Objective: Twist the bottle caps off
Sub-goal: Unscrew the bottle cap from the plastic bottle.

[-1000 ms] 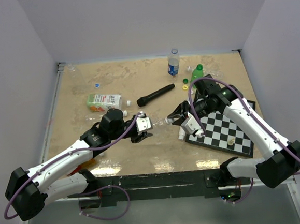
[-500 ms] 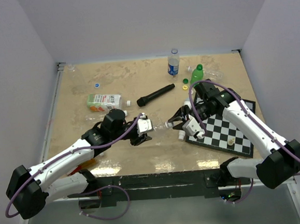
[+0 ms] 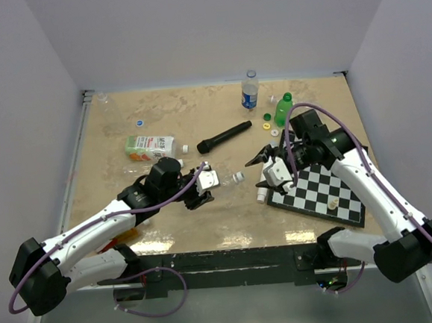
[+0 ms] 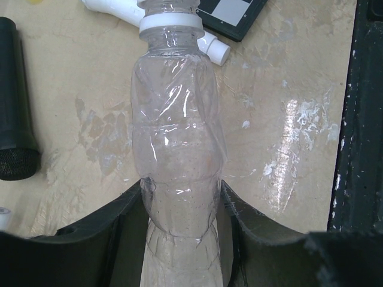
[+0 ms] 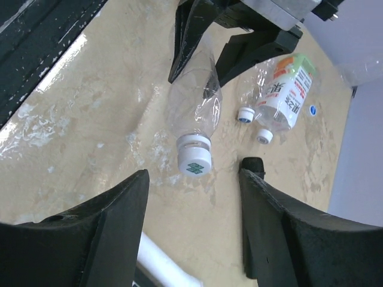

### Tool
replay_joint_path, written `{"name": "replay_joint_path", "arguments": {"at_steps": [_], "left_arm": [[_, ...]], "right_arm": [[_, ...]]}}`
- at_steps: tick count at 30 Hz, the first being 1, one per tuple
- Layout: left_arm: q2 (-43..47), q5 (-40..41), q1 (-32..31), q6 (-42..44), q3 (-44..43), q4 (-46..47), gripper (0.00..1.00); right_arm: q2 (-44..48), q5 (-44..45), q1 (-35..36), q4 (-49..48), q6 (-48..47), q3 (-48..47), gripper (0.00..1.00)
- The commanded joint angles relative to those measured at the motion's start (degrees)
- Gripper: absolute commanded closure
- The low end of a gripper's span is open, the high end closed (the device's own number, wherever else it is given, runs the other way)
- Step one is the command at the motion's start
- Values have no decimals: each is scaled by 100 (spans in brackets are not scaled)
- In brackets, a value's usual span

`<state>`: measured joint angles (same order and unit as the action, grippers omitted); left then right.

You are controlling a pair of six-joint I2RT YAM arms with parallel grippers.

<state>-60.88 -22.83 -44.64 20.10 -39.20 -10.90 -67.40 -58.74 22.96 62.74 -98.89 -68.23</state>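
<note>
The left gripper (image 4: 181, 206) is clamped narrow around the lower body of a clear, crinkled thin-plastic bottle (image 4: 176, 137). The bottle is held above the middle of the worktop, neck pointing right. A round white screw cap (image 5: 194, 154), with a small green mark on its flat top, sits on the neck. The right gripper (image 5: 196, 173) stands wide, black fingers (image 5: 114, 233) spread, with the cap just ahead of the gap and touching neither.

The glossy, mottled beige worktop (image 3: 167, 113) lies bare on the bottle's near side, up to the black rail (image 4: 359, 119) along the near edge. Just right of the cap, a smooth white plastic tube (image 4: 209, 48) lies beside the left corner of a black-and-white chessboard (image 3: 323, 187). Farther off lies a matte black microphone (image 3: 224, 138). To the far left, a labelled bottle (image 3: 150, 146) lies on its side with a white cap on its neck and another capped clear bottle beside it.
</note>
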Motion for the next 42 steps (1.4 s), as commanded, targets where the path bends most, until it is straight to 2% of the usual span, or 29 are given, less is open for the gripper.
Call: {"name": "replay_joint_path", "arguments": {"at_steps": [1, 4, 8, 12, 18, 26, 31, 37, 42], "left_arm": [[50, 77, 26, -41, -35, 105, 100], [59, 103, 26, -32, -35, 114, 100], [76, 165, 26, -50, -44, 114, 100], [85, 182, 26, -58, -53, 114, 100], [120, 270, 26, -50, -53, 96, 100], [120, 428, 26, -67, -53, 114, 100], [120, 481, 26, -67, -53, 114, 100], [85, 516, 26, -67, -53, 114, 100], [103, 534, 26, -85, -61, 131, 100]], "right_arm": [[384, 476, -11, -603, 1940, -217, 35], [613, 898, -20, -1254, 3354, -209, 34], [649, 961, -28, -1571, 4892, -349, 30], [395, 689, -20, -1536, 5667, -437, 30], [218, 741, -28, -2537, 7391, -42, 31], [69, 557, -99, -2934, 8218, 213, 31], [-1, 188, -248, -3189, 8675, 406, 31], [-256, -427, -573, -3724, 9686, 468, 31], [-599, -279, -573, -3927, 10047, 617, 31]]}}
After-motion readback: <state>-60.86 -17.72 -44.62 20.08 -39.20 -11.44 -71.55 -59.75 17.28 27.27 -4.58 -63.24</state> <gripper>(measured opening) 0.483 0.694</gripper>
